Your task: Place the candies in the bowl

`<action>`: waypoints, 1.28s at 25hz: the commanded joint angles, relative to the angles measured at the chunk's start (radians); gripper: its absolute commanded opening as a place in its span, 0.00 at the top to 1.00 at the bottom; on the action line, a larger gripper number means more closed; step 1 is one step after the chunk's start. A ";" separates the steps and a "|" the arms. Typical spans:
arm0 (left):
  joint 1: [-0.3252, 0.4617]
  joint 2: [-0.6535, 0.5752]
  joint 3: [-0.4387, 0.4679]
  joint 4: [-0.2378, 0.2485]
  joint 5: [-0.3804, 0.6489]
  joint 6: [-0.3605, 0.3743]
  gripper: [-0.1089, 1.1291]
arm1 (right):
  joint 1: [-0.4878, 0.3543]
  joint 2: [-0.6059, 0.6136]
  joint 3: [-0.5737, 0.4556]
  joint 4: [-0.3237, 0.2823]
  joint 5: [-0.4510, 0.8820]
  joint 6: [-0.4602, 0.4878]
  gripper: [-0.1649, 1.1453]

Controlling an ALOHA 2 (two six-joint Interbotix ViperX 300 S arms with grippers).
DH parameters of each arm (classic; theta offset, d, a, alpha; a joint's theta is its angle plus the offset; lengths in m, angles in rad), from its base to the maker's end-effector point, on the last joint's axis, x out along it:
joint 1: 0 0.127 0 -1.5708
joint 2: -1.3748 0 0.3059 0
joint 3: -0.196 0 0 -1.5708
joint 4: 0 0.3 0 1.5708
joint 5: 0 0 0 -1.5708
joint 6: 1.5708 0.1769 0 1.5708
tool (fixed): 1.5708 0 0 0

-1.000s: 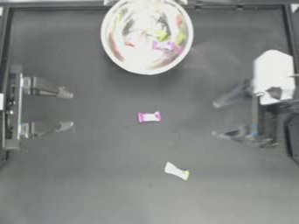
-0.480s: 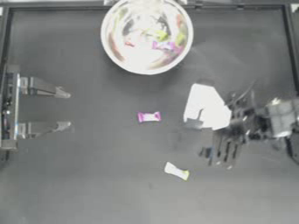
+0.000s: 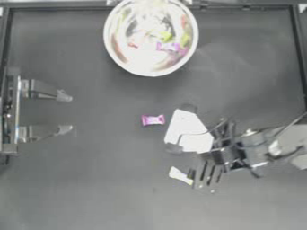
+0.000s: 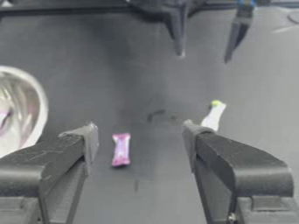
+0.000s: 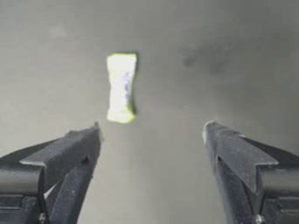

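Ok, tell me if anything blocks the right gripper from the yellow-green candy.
Nothing visible does. The right gripper is open just short of the small yellow-green twist-wrapped candy, with only bare dark table between them.

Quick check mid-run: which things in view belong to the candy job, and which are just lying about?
Part of the job:
- bowl, some candies already inside
- pink candy, loose on the table
- yellow-green candy, loose, just ahead of the right gripper, which is open
- left gripper, open, parked at the left side

Just lying about:
- nothing visible besides the bare table
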 commanded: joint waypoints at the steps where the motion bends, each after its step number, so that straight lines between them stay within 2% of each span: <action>1: 0.002 0.003 -0.006 -0.002 -0.009 0.000 0.16 | 0.006 0.026 -0.026 0.000 -0.040 0.015 0.12; 9: 0.002 0.003 -0.005 -0.003 -0.011 -0.002 0.16 | 0.025 0.115 -0.029 -0.006 -0.086 0.049 0.12; 19: 0.002 0.003 0.000 -0.012 -0.011 -0.015 0.16 | 0.031 0.216 -0.055 -0.015 -0.129 0.035 0.12; 32: 0.002 0.005 0.005 -0.029 -0.012 -0.015 0.16 | 0.031 0.265 -0.072 -0.015 -0.133 0.032 0.13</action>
